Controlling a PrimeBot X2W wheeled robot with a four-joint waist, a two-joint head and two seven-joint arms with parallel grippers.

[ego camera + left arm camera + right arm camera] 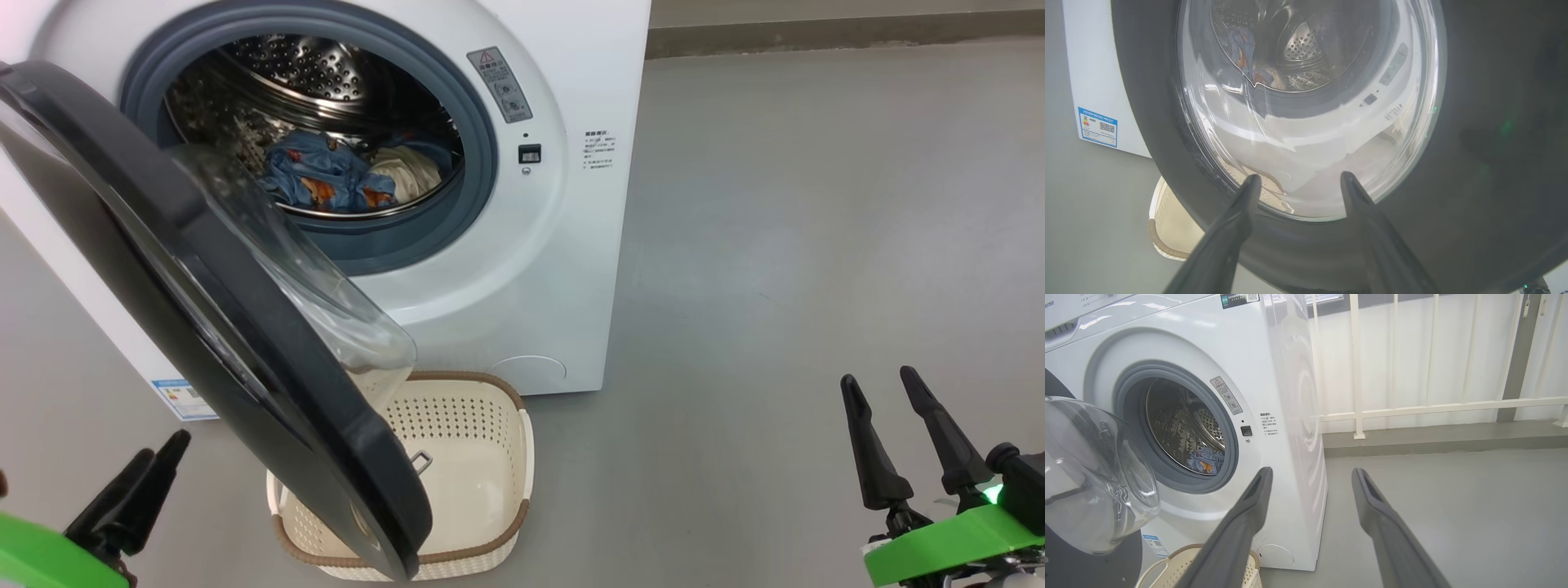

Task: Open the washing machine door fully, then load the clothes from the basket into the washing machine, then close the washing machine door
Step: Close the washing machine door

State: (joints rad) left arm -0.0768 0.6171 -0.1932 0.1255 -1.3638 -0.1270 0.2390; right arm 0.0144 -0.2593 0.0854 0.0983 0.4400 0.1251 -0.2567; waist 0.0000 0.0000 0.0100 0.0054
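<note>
Resting in washing machine point(506, 269), clothes point(343, 175), basket point(482, 457) on floor point(775, 286) by open door point(196, 253)

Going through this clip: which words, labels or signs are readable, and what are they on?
"isense", cut by the picture's edge: top panel of the washing machine.
Warning sticker beside the drum opening: triangle sign, words too small.
Printed lines right of it: too small.
Blue label, lower front corner: blurred.
QR sticker, top front: unreadable.

washing machine point(522, 294): white | door point(343, 441): black rim | clothes point(326, 175): blue, orange print | basket point(482, 482): cream, brown rim
</note>
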